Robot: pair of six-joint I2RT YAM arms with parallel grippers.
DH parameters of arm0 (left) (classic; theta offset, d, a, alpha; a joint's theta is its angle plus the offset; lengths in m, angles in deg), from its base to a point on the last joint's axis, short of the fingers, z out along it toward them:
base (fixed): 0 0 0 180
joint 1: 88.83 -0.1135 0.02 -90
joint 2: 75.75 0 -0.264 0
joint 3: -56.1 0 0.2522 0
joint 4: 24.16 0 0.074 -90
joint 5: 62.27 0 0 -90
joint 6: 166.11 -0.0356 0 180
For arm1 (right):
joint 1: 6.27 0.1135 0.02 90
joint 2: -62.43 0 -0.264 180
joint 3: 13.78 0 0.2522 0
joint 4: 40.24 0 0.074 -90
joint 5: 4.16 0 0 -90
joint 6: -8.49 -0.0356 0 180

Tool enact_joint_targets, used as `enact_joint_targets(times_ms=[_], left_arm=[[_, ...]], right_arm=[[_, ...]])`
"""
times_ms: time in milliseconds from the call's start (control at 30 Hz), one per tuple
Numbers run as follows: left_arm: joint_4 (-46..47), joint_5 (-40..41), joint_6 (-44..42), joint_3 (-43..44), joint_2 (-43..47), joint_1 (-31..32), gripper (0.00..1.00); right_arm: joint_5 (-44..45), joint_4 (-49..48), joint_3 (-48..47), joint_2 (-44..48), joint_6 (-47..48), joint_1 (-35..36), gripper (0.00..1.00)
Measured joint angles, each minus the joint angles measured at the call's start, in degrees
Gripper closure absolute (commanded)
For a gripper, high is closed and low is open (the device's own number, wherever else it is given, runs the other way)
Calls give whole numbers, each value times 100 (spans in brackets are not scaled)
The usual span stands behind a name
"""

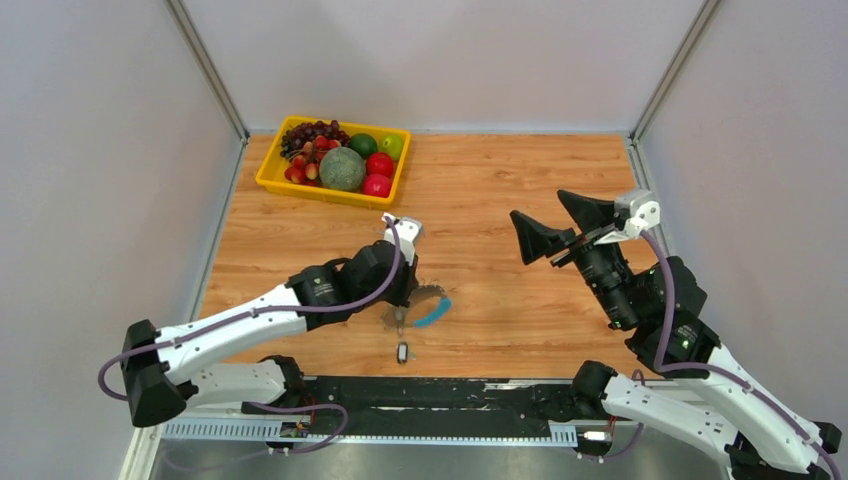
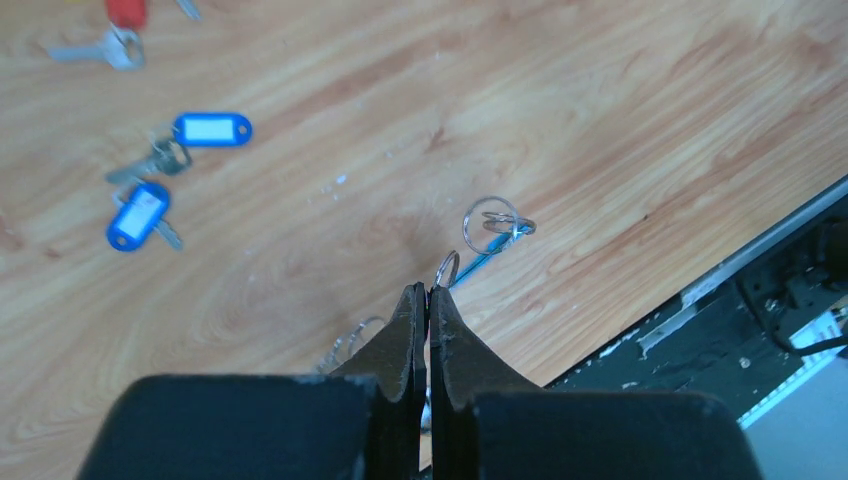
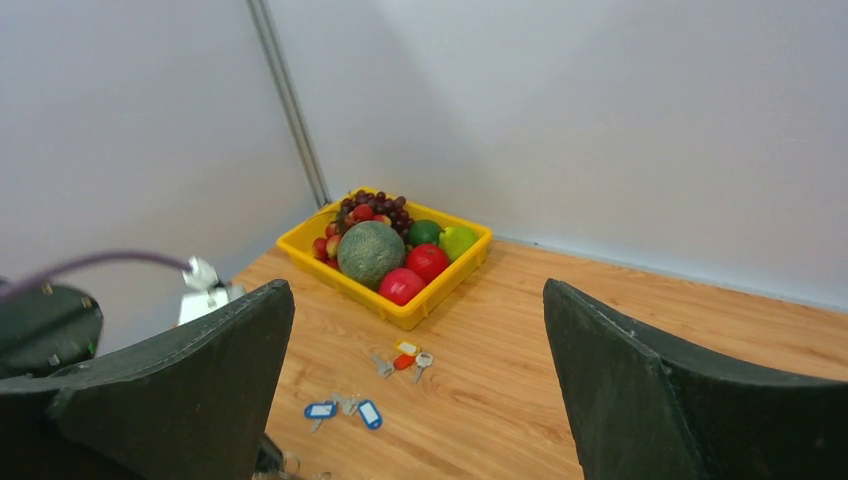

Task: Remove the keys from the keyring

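I have left gripper (image 2: 428,292) jaws pressed together at keyring (image 2: 490,252), likely anchoring it | right gripper (image 3: 415,300) spread, waiting right

Overhead looks down on the table (image 1: 520,190); left wrist close above; right, seemingly higher, shares the tray (image 3: 452,283).

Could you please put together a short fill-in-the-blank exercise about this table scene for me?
The left pincer, down at the keyring, is ____.
The right pincer is ____.
The fruit sits in a ____ tray.
The two keys nearest the left pincer are tagged in ____.
Missing words: shut; open; yellow; blue.
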Motion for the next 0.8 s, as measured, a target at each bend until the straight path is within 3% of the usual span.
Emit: enact_joint_targets(times_ms=[267,467,800], left_arm=[[-608,328,-588,811,673,-114,100],[-868,544,-1056,1259,964,-114,100],[-1010,487,-1460,1652,1224,-114,100]], right_arm=[[-601,286,48,-542,164,-2,0],[-2031,730,46,-1320,378,-2,1],[-4030,861,44,-1467,741,-2,9]])
